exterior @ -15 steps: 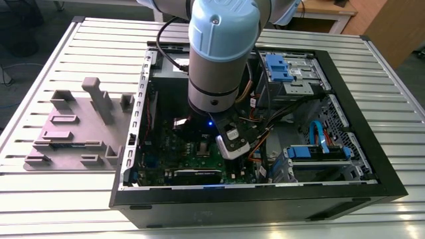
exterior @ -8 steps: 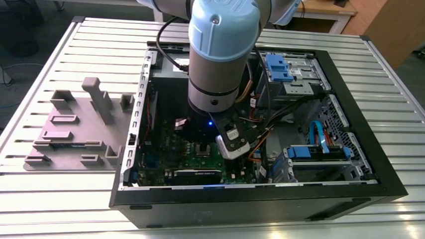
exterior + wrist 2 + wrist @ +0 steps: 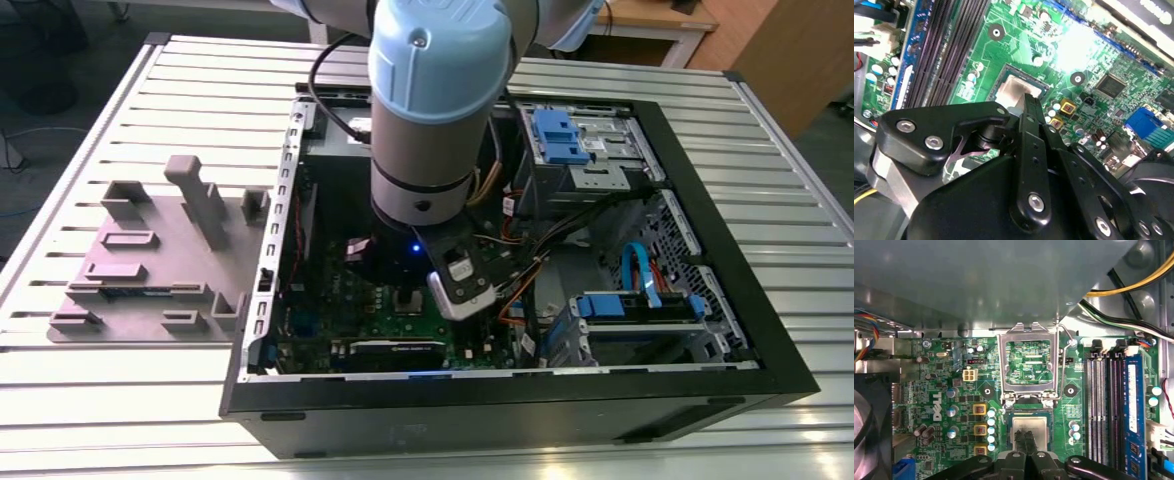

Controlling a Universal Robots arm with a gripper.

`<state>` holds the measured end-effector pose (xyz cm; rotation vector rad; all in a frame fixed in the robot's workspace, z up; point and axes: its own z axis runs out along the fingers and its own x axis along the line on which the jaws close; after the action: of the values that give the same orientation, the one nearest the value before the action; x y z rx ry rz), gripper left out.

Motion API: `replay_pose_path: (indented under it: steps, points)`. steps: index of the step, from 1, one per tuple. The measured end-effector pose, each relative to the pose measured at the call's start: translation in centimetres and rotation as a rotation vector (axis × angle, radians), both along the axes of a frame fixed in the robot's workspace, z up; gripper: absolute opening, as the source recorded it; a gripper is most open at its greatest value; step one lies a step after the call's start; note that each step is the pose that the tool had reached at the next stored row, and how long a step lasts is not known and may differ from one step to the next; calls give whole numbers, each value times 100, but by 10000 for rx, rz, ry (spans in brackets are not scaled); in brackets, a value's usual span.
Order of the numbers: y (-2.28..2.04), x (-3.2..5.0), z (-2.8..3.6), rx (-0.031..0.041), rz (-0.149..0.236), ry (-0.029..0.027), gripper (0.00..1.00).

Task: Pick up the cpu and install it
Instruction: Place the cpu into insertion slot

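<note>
Your gripper (image 3: 1027,442), clenched on nothing, points down at the cpu (image 3: 1029,424) in its socket (image 3: 1029,413) beside the open frame (image 3: 1028,362); you're seating it, I judge, which calls for squareness.

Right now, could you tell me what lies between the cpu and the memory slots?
In the first wrist view, small capacitors stand between the cpu and memory slots.

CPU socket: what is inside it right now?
The cpu lies in the socket, its silvery top showing beside the opened metal frame. The claw covers one edge, so its seating is hidden.
</note>
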<state>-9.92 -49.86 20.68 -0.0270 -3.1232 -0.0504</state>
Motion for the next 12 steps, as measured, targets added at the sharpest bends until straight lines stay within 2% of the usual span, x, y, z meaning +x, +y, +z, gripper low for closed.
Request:
replay_pose_path:
  steps: [5, 12]
  points:
    - [0, -3, -17, -1, -8, -113, 11]
    - [0, -3, -19, 0, -208, -128, 11]
